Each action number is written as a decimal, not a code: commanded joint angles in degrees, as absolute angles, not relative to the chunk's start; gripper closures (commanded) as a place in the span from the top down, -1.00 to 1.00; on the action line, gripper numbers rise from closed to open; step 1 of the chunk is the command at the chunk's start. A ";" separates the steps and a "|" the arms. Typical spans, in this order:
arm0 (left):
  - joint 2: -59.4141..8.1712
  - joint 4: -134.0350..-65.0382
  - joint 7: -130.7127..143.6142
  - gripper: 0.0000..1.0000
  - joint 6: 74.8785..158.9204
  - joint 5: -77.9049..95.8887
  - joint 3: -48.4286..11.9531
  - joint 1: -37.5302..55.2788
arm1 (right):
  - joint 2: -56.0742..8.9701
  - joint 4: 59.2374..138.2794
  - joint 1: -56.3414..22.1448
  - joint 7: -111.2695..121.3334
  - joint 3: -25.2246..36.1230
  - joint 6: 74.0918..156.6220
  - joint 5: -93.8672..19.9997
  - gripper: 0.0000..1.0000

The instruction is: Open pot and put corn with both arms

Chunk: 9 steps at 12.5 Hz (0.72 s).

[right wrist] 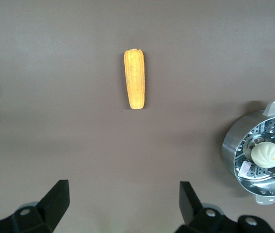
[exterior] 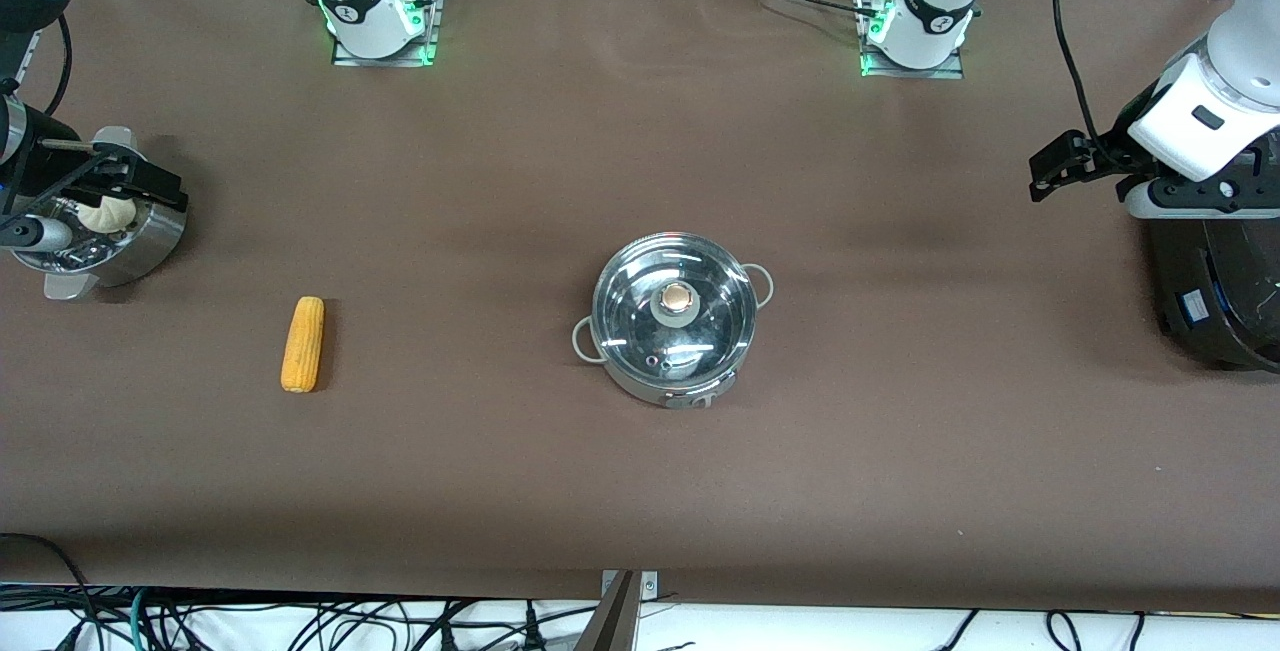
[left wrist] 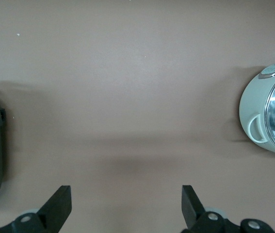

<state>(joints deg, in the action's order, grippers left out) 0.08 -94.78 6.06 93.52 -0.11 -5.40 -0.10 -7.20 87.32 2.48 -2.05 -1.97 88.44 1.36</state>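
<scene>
— So, where is the pot?

— It sits in the middle of the table. Its glass lid is on top, with the round knob pointing up. A small loop handle sticks out on each side.

— And the corn?

— It lies flat on the table, well apart from the pot, toward my right arm's end. Nothing touches it.

— Where is your right gripper?

— It hangs over the steamer basket at my right arm's end of the table. A white bun sits in that basket. In my right wrist view my two fingers stand wide apart with nothing between them, and I can see the corn and the basket below.

— And your left gripper?

— It is up in the air at my left arm's end, beside the big black cooker. Its fingers are spread wide too and hold nothing. My left wrist view shows bare table, with the pot at one edge and the cooker at the other edge.
</scene>
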 commanded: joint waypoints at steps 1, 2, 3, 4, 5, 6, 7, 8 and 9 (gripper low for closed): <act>-0.88 -92.72 1.18 1.00 92.20 -1.41 -5.54 -0.35 | -7.73 85.87 2.81 -1.49 -2.11 87.98 0.79 1.00; -0.88 -92.72 0.88 1.00 92.28 -1.41 -5.45 -0.44 | -7.73 85.78 2.81 -1.41 -2.11 87.89 0.88 1.00; -0.88 -92.72 0.88 1.00 92.29 -1.41 -5.45 -0.44 | -7.73 85.78 2.81 -1.41 -2.11 87.89 0.88 1.00; -0.97 -92.72 1.05 1.00 92.29 -1.41 -5.45 -0.44 | -7.73 85.78 2.81 -1.41 -2.11 87.89 0.88 1.00; -0.97 -92.81 1.32 1.00 92.29 -1.32 -5.45 -0.44 | -7.73 85.78 2.81 -1.41 -2.11 87.89 0.88 1.00; -0.97 -92.81 1.41 1.00 92.29 -1.32 -5.45 -0.44 | -7.73 85.78 2.81 -1.41 -2.11 87.89 0.88 1.00; -0.97 -92.81 1.49 1.00 92.29 -1.41 -5.45 -0.44 | -7.73 85.78 2.73 -1.41 -2.11 87.89 0.88 1.00; -0.97 -92.81 1.49 1.00 92.29 -1.32 -5.45 -0.44 | -7.73 85.78 2.81 -1.41 -2.11 87.89 0.88 1.00; -0.97 -92.73 1.49 1.00 92.29 -1.41 -5.45 -0.27 | -7.73 85.78 2.81 -1.41 -2.11 87.89 0.88 1.00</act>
<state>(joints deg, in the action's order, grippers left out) 0.01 -94.75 2.71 93.52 -0.11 -5.28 -0.17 -7.20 87.31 2.48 -2.05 -1.97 88.44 1.36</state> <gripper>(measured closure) 0.000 0.000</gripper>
